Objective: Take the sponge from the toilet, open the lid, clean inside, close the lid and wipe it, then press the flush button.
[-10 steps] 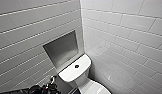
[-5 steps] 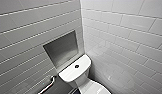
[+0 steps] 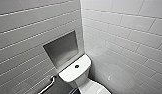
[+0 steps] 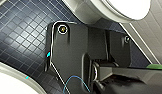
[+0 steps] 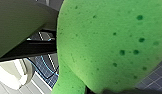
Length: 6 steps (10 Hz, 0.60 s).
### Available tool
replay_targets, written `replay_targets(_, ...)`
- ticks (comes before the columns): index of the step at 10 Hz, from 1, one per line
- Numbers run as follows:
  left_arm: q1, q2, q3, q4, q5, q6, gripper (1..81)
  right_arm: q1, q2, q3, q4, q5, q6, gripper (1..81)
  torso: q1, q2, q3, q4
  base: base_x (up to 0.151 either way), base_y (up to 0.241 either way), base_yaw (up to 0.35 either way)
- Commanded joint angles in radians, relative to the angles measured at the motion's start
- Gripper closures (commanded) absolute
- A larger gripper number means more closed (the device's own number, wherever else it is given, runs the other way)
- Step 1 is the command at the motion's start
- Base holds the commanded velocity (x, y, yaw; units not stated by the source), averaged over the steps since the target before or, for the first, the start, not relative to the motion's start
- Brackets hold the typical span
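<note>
While the sponge (image 5: pixel 109 45) looms close (pores plain), the toilet (image 3: pixel 69 73) is cut off.

We see the sponge (image 5: pixel 109 42) very close, bright green, its surface pitted with small darker pores and its edge rounded. At its nine o'clock a dark bar (image 5: pixel 29 48) runs up to that edge, and at ten o'clock a broad grey rounded surface (image 5: pixel 19 22) lies over the bar. At seven o'clock we make out dark blue floor tiles (image 5: pixel 45 68) with pale joints, and beside them a pale glossy curved shape (image 5: pixel 12 75) we cannot name. More tiles show at four o'clock.
</note>
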Motion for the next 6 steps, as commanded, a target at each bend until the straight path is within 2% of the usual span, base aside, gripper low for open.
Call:
replay_targets(1,0.108,0.180,-0.257,0.045,-0.025,0.000,81.1,-0.007,0.021,0.007,-0.014,-0.058,-0.002,81.1,0.000,0.000,0.000,0.000,0.000,0.000,0.000)
replay_targets(4,0.131,0.326,-0.497,0.031,-0.039,-0.011,81.1,-0.013,0.024,0.007,-0.016,-0.066,-0.005,81.1,0.000,0.000,0.000,0.000,0.000,0.000,0.000)
replay_targets(6,0.144,0.419,-0.650,0.028,-0.040,-0.014,81.1,-0.008,0.029,0.007,-0.016,-0.115,-0.003,81.1,0.000,0.000,0.000,0.000,0.000,0.000,0.000)
